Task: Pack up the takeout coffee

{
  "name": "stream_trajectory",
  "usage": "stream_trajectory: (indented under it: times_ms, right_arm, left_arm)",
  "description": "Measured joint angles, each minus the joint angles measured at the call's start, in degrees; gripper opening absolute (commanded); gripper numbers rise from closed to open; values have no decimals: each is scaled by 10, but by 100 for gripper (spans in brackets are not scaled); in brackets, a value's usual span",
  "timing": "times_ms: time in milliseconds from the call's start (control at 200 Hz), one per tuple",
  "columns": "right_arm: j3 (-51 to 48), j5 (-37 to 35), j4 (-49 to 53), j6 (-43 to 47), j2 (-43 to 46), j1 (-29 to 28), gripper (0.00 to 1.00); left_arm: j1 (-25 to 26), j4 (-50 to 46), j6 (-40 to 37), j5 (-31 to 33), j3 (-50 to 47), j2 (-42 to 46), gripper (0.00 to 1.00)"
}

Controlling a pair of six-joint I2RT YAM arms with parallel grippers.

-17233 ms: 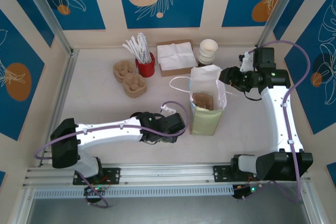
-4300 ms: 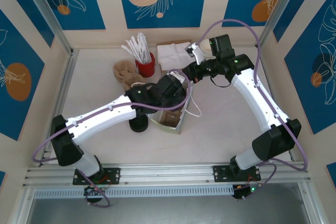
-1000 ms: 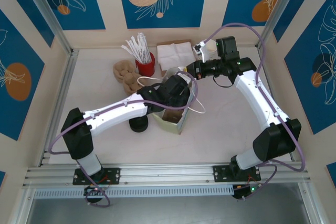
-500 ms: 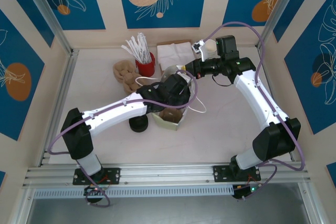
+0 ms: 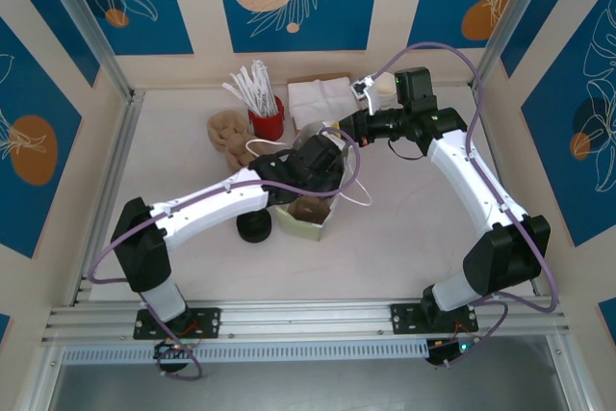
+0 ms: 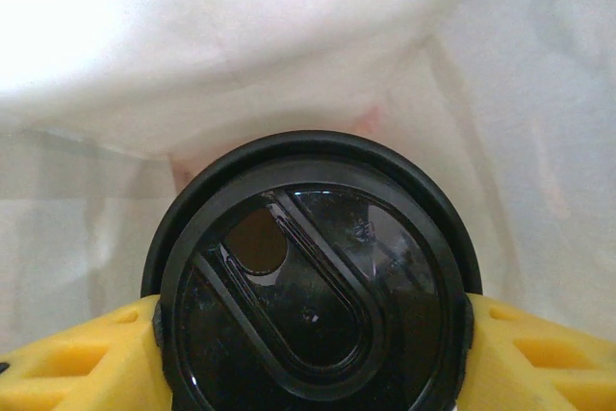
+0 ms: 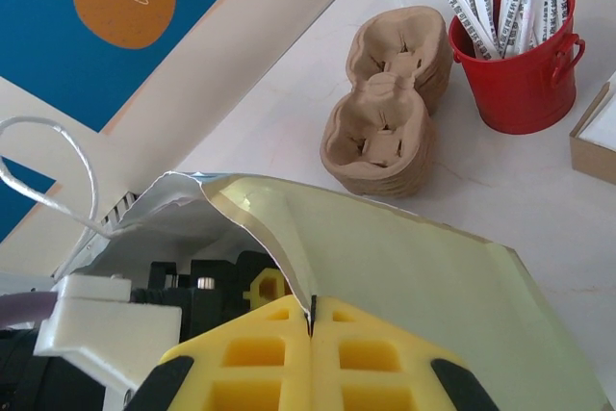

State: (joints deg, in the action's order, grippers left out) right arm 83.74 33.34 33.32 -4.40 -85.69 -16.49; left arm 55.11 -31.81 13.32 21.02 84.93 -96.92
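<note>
The takeout coffee (image 6: 308, 286) shows its round black lid, and my left gripper (image 6: 313, 334) is shut on it, one yellow finger (image 6: 77, 368) on each side. White bag lining surrounds the cup. From above, my left gripper (image 5: 322, 166) reaches into the mouth of the pale green paper bag (image 5: 306, 220), which stands upright at mid-table. My right gripper (image 7: 312, 320) is shut on the bag's rim (image 7: 260, 218), pinching the paper edge. In the top view the right gripper (image 5: 339, 132) is at the far side of the bag's mouth.
A red bucket of straws (image 5: 267, 122) and stacked brown cup carriers (image 5: 228, 137) stand behind the bag. A napkin box (image 5: 318, 98) and lidless cream cups (image 5: 380, 89) are at the back. A low stack of black lids (image 5: 254, 228) sits left of the bag.
The bag still stands upright and has shifted a little left. My left gripper stays in its mouth with the cup, and the right gripper keeps hold of the rim.
</note>
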Motion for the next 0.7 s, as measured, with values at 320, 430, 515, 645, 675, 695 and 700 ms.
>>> stream_trajectory:
  times_ms: [320, 430, 515, 645, 675, 695, 700]
  right_arm:
    - [0, 1, 0, 6, 0, 0, 0]
    - [0, 2, 0, 6, 0, 0, 0]
    - [0, 4, 0, 6, 0, 0, 0]
    - [0, 6, 0, 6, 0, 0, 0]
    - [0, 6, 0, 6, 0, 0, 0]
    - [0, 6, -1, 6, 0, 0, 0]
    - [0, 6, -1, 6, 0, 0, 0]
  left_arm:
    - [-9, -4, -4, 12, 0, 0, 65]
    - [-9, -4, -2, 8, 0, 0, 65]
    - [-9, -3, -2, 5, 0, 0, 65]
    - [-10, -3, -2, 4, 0, 0, 65]
    - [-10, -3, -2, 4, 0, 0, 65]
    - [-10, -3, -2, 4, 0, 0, 65]
    - [-10, -3, -2, 4, 0, 0, 65]
